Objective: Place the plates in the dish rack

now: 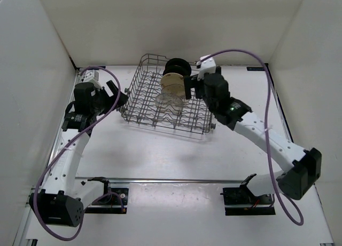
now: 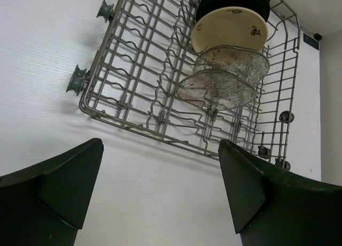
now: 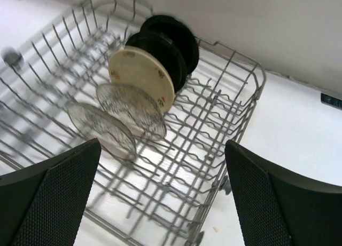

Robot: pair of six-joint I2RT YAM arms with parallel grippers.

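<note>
Left end effector [image 1: 115, 96]: fingers apart, nothing between them, just off the rack's 9 o'clock rim.

Dish rack [image 1: 140, 104]: mid-desk, set askew. The plates stand in one row among the tines:
- two black plates [image 1: 177, 68] at the 12 o'clock end
- cream spotted plate [image 1: 172, 86] next
- two clear plates [image 1: 168, 102] toward 6 o'clock, the last one leaning low

Loading looks done, or nearly.

Right end effector [image 1: 191, 88]: fingers apart, empty, at the cream plate's 3 o'clock, well above the wires.

Risk: if the right arm pulls out carelessly it could clip a tine or a rim and topple the leaning clear plate. The purple cable [image 1: 267, 80] might also snag the rack.

Desk [image 1: 160, 155]: white, matte, faint grain. Plain white walls on three sides.
</note>
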